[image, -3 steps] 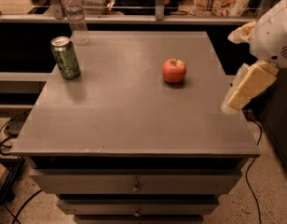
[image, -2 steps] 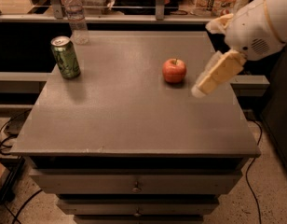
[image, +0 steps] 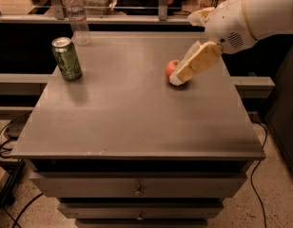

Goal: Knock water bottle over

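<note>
Arm is swinging in leftward from the table's right side. A moment ago the claw was sitting clear to the right of the apple, now it's right on top of it in view. Bottle, can and apple aren't shifting between frames.

Claw is hanging well above the table, angling down and to the left, its tip covering the right side of the apple. Can't tell from here whether it's touching the apple or just passing in front of it. The claw is open.

Water bottle is standing upright well to the left of the claw and further back, at the table's far left corner, white cap on. Well apart from the claw.

Green can is also standing upright, far left of the claw and roughly level with it, just in front of the bottle but not touching it.

White arm housing is sitting up and to the right behind the claw. Below the claw toward the front edge, two drawers are showing, and cables are trailing on the floor at far lower left.
</note>
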`<action>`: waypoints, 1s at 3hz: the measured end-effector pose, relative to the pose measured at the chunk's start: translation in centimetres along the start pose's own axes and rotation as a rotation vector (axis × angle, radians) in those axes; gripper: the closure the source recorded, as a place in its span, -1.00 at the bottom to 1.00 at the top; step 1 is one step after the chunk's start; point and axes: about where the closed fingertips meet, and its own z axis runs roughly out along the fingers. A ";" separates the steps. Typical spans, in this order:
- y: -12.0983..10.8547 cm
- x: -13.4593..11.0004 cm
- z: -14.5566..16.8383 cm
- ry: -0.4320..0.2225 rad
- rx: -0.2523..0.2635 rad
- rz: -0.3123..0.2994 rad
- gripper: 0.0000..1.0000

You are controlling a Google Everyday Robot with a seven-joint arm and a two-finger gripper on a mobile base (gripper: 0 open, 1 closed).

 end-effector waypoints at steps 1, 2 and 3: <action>-1.6 -1.2 2.7 -0.051 0.042 0.026 -1.00; -3.9 -2.9 6.8 -0.128 0.081 0.046 -1.00; -5.7 -4.0 10.2 -0.163 0.126 0.064 -1.00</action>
